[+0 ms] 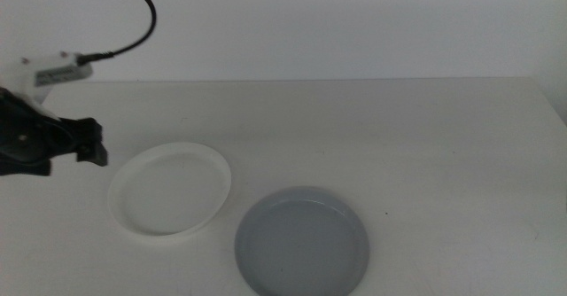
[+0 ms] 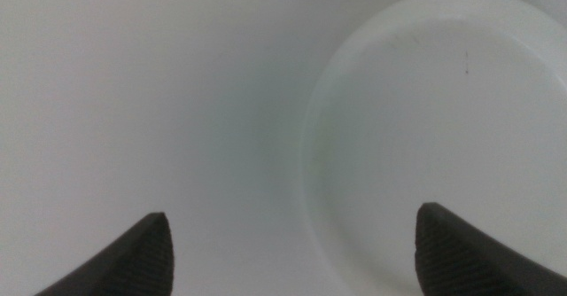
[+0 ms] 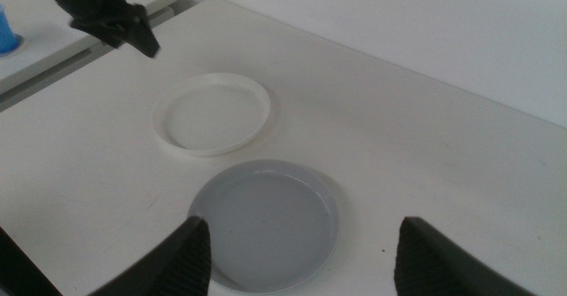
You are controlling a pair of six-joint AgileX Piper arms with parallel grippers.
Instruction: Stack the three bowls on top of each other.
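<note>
White and grey were the only dish colours visible on the table (image 1: 425, 128); the pale green bowl could not be seen in any view. The white bowl (image 1: 170, 190) lay flat, and the grey bowl (image 1: 302, 241) lay just beside it, nearer to the camera, with their rims close but apart. Nothing was stacked yet, so I judged the task was at its beginning: all of the stacking was left to do. The left gripper (image 1: 93, 144) hung above the table just beside the white bowl, its jaws spread wide and holding nothing. The right gripper (image 3: 297, 252) waited higher up, looking down over the grey bowl, also with jaws wide apart and empty.
</note>
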